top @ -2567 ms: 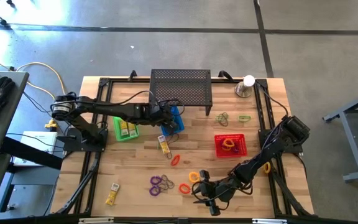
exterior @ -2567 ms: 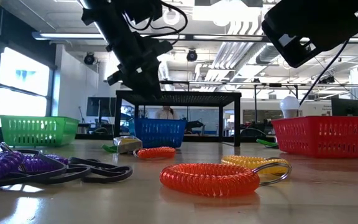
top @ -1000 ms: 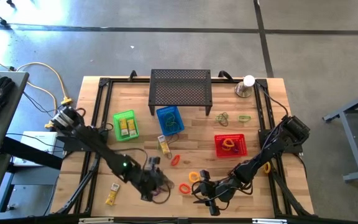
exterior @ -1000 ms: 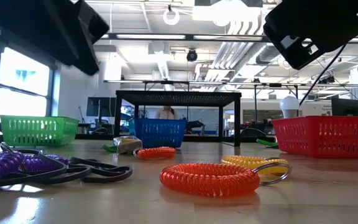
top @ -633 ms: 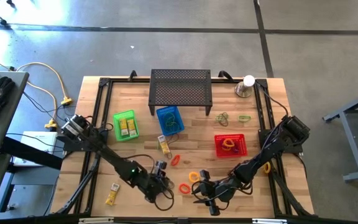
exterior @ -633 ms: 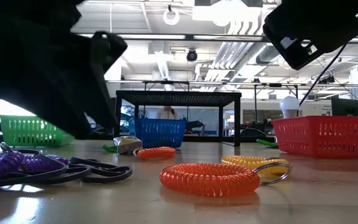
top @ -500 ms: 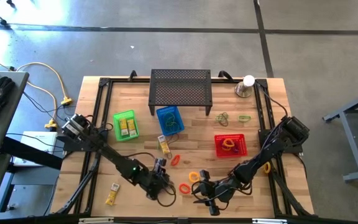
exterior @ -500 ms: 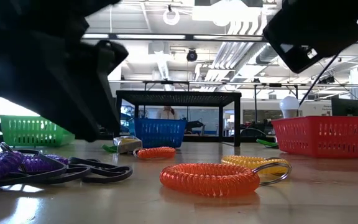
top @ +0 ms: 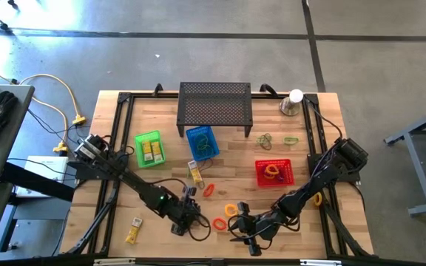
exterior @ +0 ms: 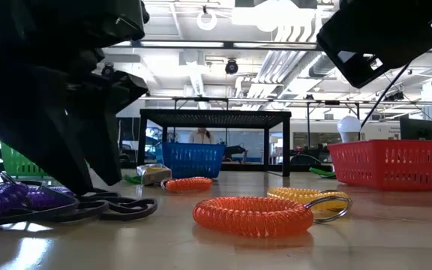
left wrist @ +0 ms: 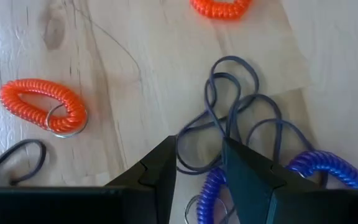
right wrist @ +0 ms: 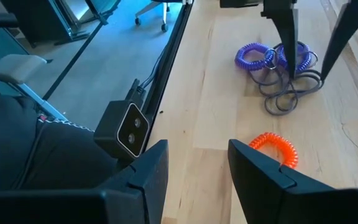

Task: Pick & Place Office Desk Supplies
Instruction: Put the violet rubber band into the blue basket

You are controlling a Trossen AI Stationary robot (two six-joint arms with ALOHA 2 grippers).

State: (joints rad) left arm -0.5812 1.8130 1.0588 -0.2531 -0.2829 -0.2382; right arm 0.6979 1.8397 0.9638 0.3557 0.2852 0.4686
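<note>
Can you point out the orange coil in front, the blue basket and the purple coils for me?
orange coil (exterior: 252,215): low view, middle of its front side.
blue basket (top: 201,142): high view, on its rim.
purple coils (right wrist: 253,57): right wrist view, on the nearer coil's loop.

Left tool (left wrist: 197,165) over loops (left wrist: 241,130), baskets (top: 202,141) behind

left gripper (left wrist: 199,163) down onto purple loops (left wrist: 253,155)

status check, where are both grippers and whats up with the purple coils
Left gripper open, down over the dark bands beside the purple coils. Right gripper open, idle near the orange coil. Nothing held.
</note>
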